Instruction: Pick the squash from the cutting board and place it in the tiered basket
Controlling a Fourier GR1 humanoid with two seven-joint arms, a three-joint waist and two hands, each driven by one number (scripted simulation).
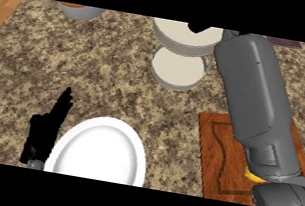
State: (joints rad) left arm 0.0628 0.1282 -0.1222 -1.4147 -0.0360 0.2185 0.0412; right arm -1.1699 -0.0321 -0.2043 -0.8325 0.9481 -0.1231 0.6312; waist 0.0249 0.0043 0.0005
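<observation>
The right hand [196,28] shows above the tiered basket [178,69] at 12 o'clock (its hold I cannot tell), while a yellow sliver, likely the squash [251,176], sits on the cutting board [215,151] at 4 o'clock, where the forearm [254,92] could sweep it off.

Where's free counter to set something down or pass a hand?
Widest bare counter: between the bowl, the basket and the plate. Narrow strip between plate and cutting board. Crowded right: forearm lies over the board up to the basket.
</observation>
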